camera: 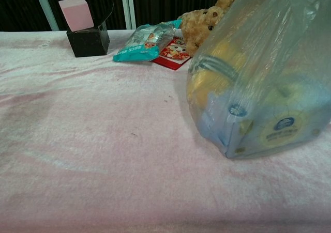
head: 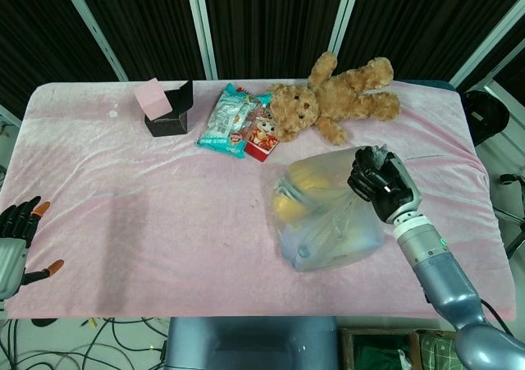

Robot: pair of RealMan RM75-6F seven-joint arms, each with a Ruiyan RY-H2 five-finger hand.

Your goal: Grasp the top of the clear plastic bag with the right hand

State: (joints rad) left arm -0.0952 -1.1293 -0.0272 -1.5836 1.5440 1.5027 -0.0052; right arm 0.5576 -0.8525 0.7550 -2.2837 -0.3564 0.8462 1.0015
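Observation:
The clear plastic bag (head: 326,214) with yellow and blue items inside stands on the pink cloth at the right; it fills the right of the chest view as the bag (camera: 264,83). My right hand (head: 378,180) grips the bunched top of the bag, fingers curled around the plastic, pulling it taut up and to the right. In the chest view the hand itself is out of frame. My left hand (head: 16,237) hangs at the table's near left edge, fingers spread, holding nothing.
A brown teddy bear (head: 336,96) lies at the back right, just beyond the bag. Snack packets (head: 238,122) lie beside it. A black box with a pink cube (head: 164,107) stands at the back left. Pink cloth (head: 148,222) covers the table.

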